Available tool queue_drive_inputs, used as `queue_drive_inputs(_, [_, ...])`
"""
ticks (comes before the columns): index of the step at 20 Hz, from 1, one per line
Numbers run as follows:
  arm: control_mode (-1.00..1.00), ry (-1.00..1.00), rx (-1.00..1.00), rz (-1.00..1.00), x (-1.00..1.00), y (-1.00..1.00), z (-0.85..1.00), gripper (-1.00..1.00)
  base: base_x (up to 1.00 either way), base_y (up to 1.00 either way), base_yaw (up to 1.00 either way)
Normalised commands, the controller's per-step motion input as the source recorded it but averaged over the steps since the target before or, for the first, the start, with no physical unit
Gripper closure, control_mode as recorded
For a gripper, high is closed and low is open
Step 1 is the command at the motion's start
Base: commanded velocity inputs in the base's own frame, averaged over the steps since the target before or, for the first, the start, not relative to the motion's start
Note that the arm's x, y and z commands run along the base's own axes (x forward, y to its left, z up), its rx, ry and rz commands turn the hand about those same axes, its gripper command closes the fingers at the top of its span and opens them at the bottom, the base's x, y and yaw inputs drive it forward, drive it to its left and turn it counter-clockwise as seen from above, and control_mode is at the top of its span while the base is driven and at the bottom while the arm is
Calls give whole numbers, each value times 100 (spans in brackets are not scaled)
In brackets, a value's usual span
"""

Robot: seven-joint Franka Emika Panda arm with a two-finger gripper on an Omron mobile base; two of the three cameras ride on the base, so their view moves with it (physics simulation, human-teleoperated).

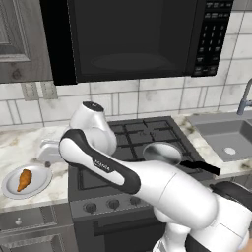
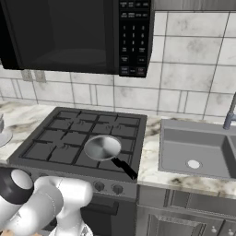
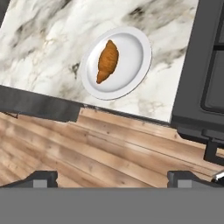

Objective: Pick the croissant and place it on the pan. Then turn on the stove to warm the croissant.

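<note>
- Since the croissant [image 1: 23,180] lies on the plate [image 1: 41,186] at the counter's left, you reach there first; your gripper [image 3: 112,178] hangs high above it, jaws released and empty.
- Rightward, the pan [image 1: 162,154] waits on the stove [image 1: 91,180], bare, handle toward you.
- Its knobs [image 1: 113,204] come last.

The croissant [image 3: 107,61] is orange-brown on a plain white plate [image 3: 135,57]. The worktop [image 3: 52,39] is cream marble with grey-brown veining. The pan [image 2: 102,148] is shiny silver with a black handle, on a dark grey stove [image 2: 64,138] with black grates. The floor [image 3: 96,148] is striped brown wood planks.
</note>
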Motion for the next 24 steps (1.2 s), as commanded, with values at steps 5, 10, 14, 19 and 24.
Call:
queue_drive_inputs(5, [-100,0,-7,-2,0,15,-17,-100,0,0,0])
queue_drive_inputs(10, [-100,0,0,0,0,8,-8,-100,0,0,0])
queue_drive_inputs(14, [-100,0,0,0,2,4,-5,-100,0,0,0])
queue_drive_inputs(19, [-100,0,0,0,10,5,-5,-100,0,0,0])
queue_drive_inputs(24, [-100,0,-3,0,15,10,-10,-100,0,0,0])
